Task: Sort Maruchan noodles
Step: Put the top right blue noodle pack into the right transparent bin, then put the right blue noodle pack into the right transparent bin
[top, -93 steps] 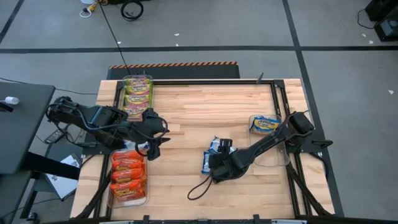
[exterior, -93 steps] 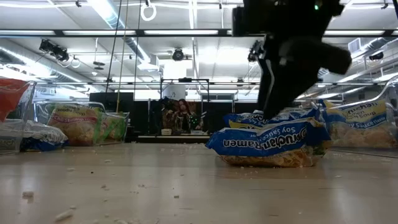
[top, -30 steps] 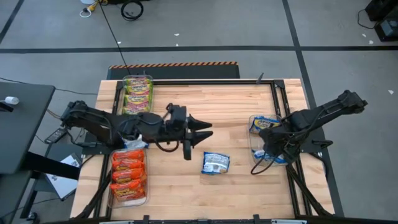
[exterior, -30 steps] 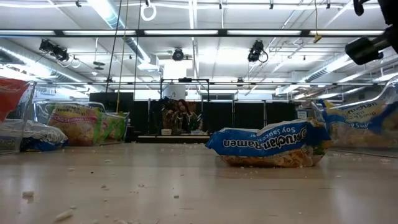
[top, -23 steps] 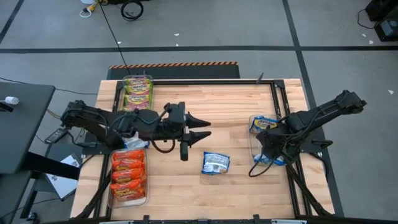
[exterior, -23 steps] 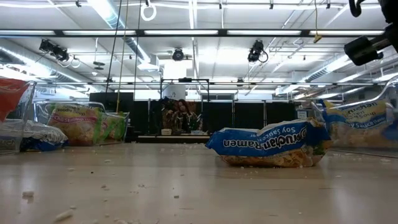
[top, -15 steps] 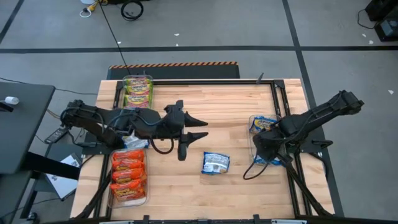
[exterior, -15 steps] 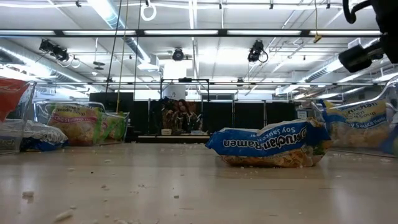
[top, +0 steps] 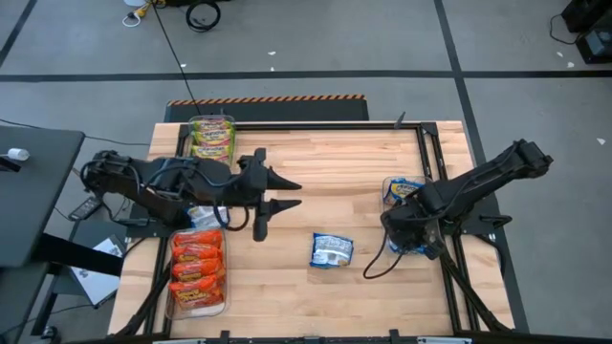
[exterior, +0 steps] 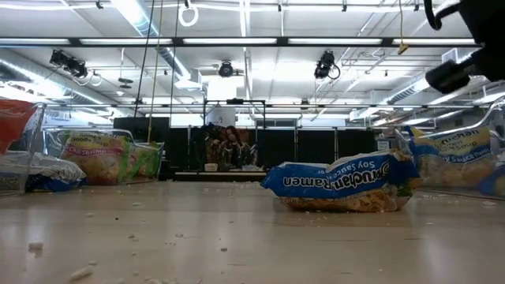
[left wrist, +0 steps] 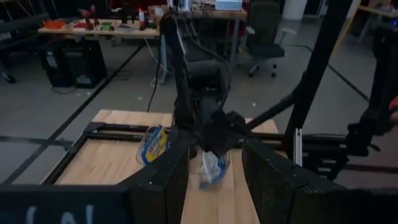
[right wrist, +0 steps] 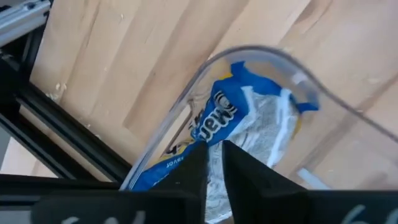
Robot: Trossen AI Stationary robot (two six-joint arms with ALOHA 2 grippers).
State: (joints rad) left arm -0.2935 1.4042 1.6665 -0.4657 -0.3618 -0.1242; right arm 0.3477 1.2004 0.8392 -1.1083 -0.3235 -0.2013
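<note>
Over the clear bin (top: 428, 250) at the counter's (top: 325, 162) right edge, your right tool (right wrist: 214, 163) barely parts above a blue packet (right wrist: 249, 127): release step. Next, fetch the lone blue packet (top: 332, 250) mid-counter; left tool (top: 275, 194) waits, spread and empty.

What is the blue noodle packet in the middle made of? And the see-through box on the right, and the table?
The blue noodle packet looks like thin shiny plastic film: it is crinkled and printed. The see-through box seems to be clear hard plastic: you can see the noodles through its smooth curved wall. The table looks like pale wood planks, with visible grain and seams.
</note>
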